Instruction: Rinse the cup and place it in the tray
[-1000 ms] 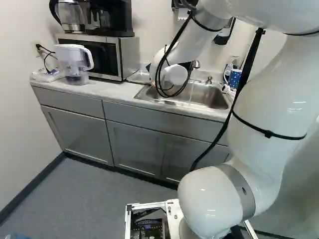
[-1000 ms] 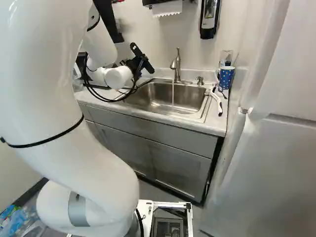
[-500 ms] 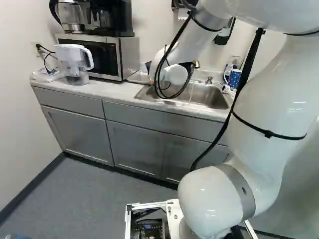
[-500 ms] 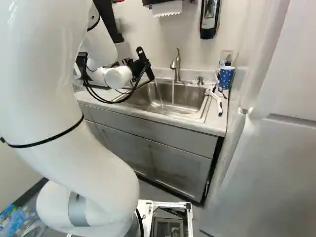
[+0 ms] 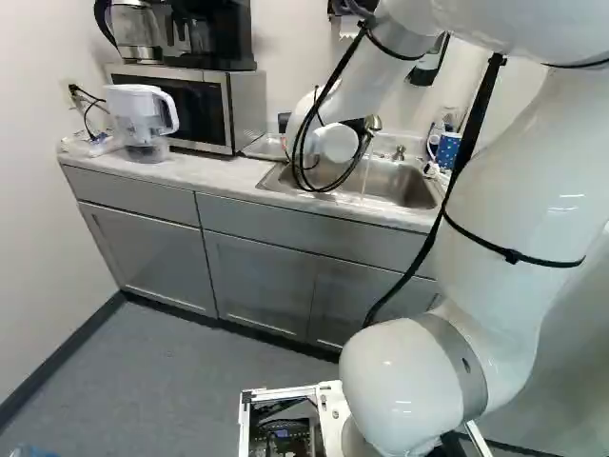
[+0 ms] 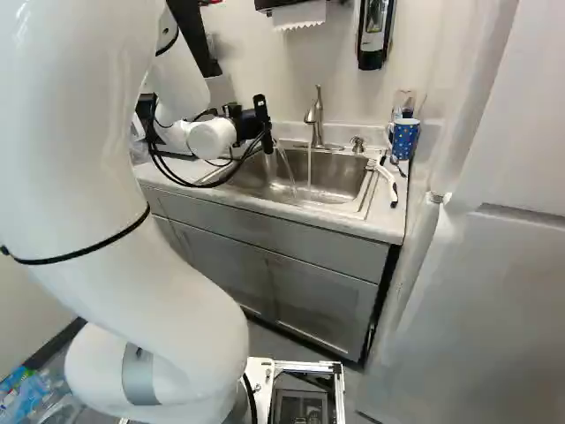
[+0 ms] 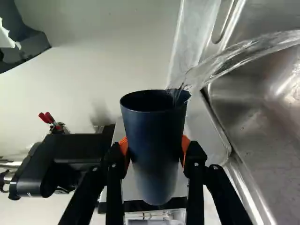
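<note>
In the right base view my black gripper is beside the left end of the sink, its fingertips hidden. In the wrist view both orange pads of my gripper press a dark blue cup from two sides. The cup is tipped, and water arcs from its rim into the sink. The faucet is running, its stream apart from the cup. A flat, tray-like piece lies on the counter between microwave and sink.
A microwave and a white pitcher stand on the counter at the left. Right of the sink are a white-handled brush and a blue dotted mug. A soap dispenser hangs on the wall.
My gripper has turned at the wrist, its black body swinging from slanted to nearly upright. A second stream, from the cup, has appeared over the sink. The base has stayed put.
</note>
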Controlling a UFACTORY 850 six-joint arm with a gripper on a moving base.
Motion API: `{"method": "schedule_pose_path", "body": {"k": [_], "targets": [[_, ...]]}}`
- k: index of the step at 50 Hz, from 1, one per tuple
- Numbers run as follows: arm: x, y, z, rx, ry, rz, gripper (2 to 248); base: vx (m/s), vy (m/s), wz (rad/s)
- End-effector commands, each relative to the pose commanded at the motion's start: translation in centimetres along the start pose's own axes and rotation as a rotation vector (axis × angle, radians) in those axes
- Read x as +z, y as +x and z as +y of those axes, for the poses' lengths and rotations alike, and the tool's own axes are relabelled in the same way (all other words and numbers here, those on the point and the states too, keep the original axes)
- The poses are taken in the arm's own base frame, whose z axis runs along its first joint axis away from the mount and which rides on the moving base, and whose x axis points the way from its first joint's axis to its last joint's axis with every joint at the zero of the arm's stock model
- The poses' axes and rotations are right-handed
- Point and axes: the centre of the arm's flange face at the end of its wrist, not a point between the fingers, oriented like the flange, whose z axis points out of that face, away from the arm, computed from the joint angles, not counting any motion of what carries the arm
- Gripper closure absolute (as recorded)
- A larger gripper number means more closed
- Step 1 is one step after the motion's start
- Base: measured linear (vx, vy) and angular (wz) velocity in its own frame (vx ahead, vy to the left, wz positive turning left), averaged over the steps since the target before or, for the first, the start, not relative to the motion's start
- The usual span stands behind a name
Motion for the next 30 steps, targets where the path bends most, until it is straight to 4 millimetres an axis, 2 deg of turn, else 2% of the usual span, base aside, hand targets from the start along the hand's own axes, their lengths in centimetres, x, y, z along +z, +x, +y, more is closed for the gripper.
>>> {"method": "schedule_pose_path", "body": {"k": [30], "targets": [[0.0, 0.0, 0.0, 0.315, 0.0, 0.0, 127, 0.0, 0.0, 0.0]]}}
